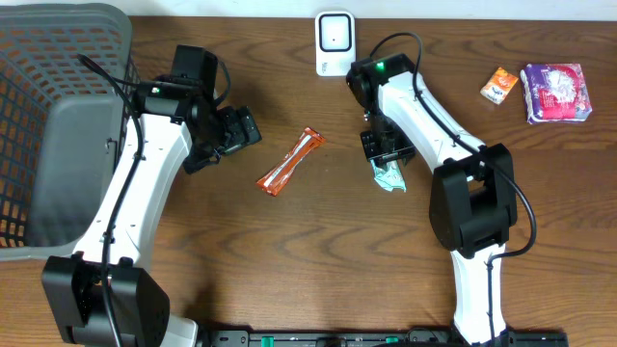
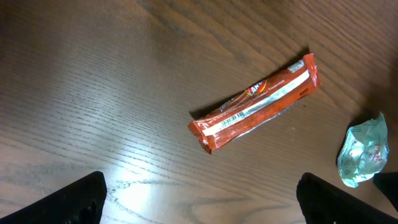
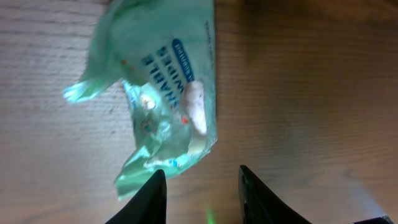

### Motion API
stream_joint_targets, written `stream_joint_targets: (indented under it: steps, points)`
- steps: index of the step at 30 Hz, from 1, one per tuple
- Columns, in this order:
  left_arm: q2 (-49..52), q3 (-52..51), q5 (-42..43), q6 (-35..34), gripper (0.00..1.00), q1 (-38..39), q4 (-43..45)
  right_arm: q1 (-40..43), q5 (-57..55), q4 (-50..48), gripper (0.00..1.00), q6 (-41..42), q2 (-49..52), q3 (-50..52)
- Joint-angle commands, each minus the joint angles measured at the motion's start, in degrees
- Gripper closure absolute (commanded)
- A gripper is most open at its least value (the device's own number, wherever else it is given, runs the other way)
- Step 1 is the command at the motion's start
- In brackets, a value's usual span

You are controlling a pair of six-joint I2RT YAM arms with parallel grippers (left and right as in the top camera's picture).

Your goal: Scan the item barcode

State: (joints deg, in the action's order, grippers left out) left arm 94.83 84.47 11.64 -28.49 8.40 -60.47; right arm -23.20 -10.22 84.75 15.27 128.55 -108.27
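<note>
Green wipes packet (image 3: 160, 84) just past the right jaws, narrow-gapped and empty; left jaws wide apart.

Glossy plastic wrapper (image 2: 255, 102), matt wooden table (image 2: 93, 93)

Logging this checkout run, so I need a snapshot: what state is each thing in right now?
snack bar: lying flat on the table, barcode up, untouched.
green packet: crumpled, on the table, at the right tool's tips.
left tool: open, empty, beside the snack bar.
right tool: jaws a narrow gap apart at the packet's edge, grip unclear.
scanner: at the far edge, nothing held to it.
small orange packet: flat, untouched.
purple packet: flat, untouched.
</note>
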Motion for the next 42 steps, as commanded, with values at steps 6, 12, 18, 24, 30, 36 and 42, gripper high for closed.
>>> stream_joint_targets:
  steps: [6,12,18,24,30,36,42]
  points:
    - [0.3,0.6,-0.6,0.3,0.02,-0.1,-0.3,-5.3,-10.9,0.1,0.63,6.8,-1.4,0.5]
    - [0.3,0.6,-0.6,0.3,0.02,-0.1,-0.3,-9.7,-17.1,-1.4,0.57,11.4,-1.4,1.7]
    - [0.3,0.6,-0.6,0.3,0.02,-0.1,-0.3,-12.0,-22.9,-6.9,0.54,14.6,-1.4,7.2]
    - [0.3,0.6,-0.6,0.3,0.02,-0.1,-0.3,-12.0,-24.6,-13.3,0.54,14.7,-1.4,13.4]
    - [0.3,0.6,-0.6,0.3,0.02,-0.1,-0.3,-11.3,-26.0,-16.9,0.57,14.7,-1.4,16.8]
    - [0.3,0.6,-0.6,0.3,0.02,-0.1,-0.3,-9.1,-19.4,-19.8,0.86,12.8,-1.4,16.8]
    - [0.3,0.6,-0.6,0.3,0.02,-0.1,-0.3,-5.1,-2.4,-22.6,0.99,3.9,-1.4,16.0]
